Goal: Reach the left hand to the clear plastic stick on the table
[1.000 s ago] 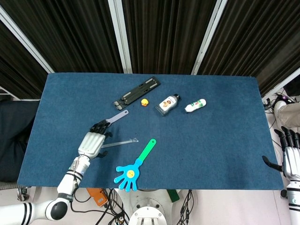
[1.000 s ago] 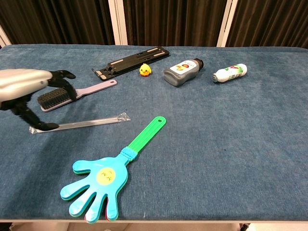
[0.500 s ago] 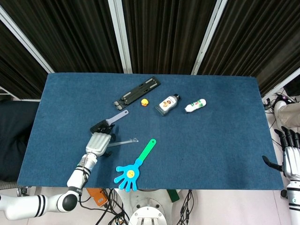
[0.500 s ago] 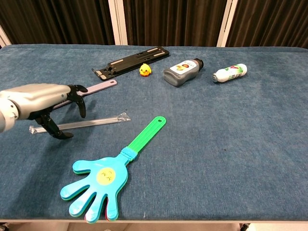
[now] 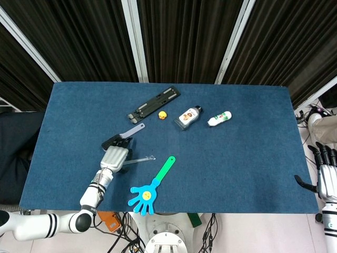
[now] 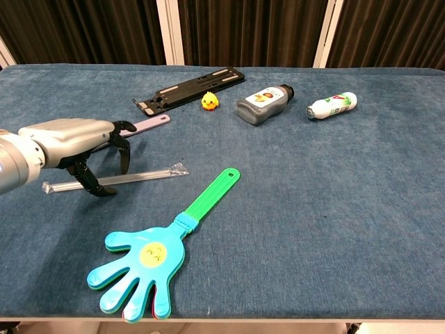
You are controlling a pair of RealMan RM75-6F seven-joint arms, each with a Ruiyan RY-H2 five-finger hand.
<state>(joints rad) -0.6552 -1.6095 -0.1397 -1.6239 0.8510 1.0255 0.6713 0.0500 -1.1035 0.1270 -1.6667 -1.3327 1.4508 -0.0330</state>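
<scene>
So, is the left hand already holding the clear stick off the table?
No, in the chest view the clear stick lies flat on the table, with the left hand arched over it, fingers apart.

Left hand (image 6: 73,142): silver-backed, palm down, dark fingers (image 6: 124,154) arched downward and apart, holding nothing. Right hand (image 5: 325,174): at 4 o'clock, fingers spread, pointing up.

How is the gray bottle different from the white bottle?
The gray bottle looks bigger and squarer; the white bottle is slimmer and round. The gray bottle has a black cap and a picture label; the white bottle's label has green and red on it. Both lie on their sides near the table's far edge, the gray one's cap pointing right.
</scene>
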